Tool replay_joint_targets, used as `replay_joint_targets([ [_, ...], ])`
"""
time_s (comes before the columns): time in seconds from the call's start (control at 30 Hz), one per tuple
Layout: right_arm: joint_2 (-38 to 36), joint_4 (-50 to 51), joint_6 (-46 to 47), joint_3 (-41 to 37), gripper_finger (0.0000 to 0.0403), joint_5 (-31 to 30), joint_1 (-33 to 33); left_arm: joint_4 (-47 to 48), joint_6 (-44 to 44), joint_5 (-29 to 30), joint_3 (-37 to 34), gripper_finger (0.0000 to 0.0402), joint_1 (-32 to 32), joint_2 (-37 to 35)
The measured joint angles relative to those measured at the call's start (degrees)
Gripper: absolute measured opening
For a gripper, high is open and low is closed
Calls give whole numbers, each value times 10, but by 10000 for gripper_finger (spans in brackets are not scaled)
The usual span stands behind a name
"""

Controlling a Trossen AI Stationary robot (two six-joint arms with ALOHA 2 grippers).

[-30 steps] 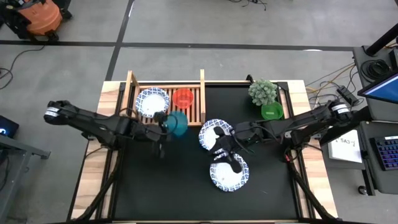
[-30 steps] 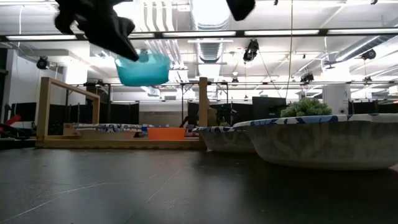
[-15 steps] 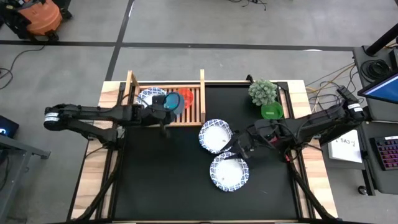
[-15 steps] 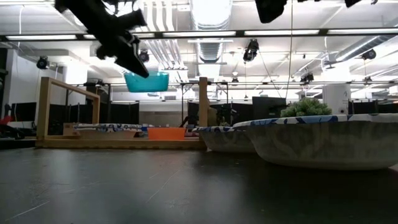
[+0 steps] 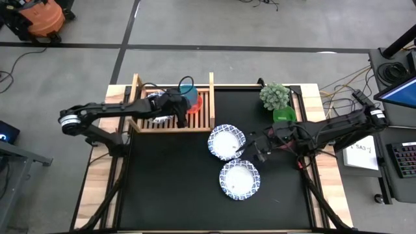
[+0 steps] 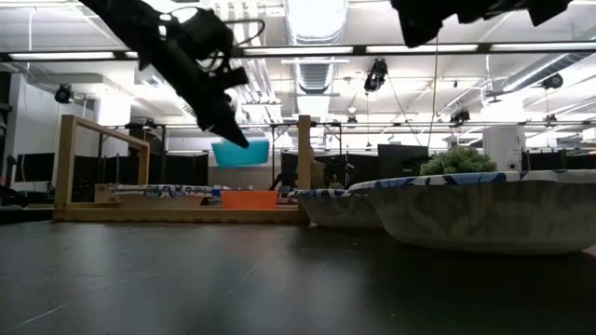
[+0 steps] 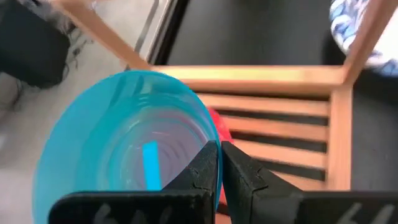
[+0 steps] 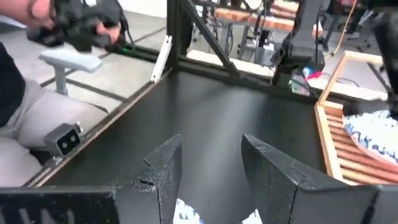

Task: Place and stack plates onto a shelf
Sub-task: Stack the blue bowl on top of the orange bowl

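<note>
Fingers of the left gripper are pinching a teal plastic bowl's rim above the light wooden slatted shelf's right end. 2 blue-rimmed white plates are lying mid-table beside the right gripper, its fingers spread and empty.

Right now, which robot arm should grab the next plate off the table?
The right. Its gripper hangs open beside the two plates on the black table, nearest the plate closer to the shelf. The left gripper is busy over the shelf, jaws shut on a teal bowl.
</note>
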State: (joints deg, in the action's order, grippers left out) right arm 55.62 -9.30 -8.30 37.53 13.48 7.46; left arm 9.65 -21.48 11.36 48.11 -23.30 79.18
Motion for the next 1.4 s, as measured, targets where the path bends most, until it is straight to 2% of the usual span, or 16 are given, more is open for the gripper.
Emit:
replay_joint_targets([
  [0.33,-26,28,1,-13,155,0,-4,-51,11,1,0,0,-8,62],
  [0.87,-26,29,-3,-15,155,0,-4,-72,27,1,0,1,-15,77],
  [1.4,-26,29,-8,-15,155,0,-4,-74,40,1,0,87,-17,76],
])
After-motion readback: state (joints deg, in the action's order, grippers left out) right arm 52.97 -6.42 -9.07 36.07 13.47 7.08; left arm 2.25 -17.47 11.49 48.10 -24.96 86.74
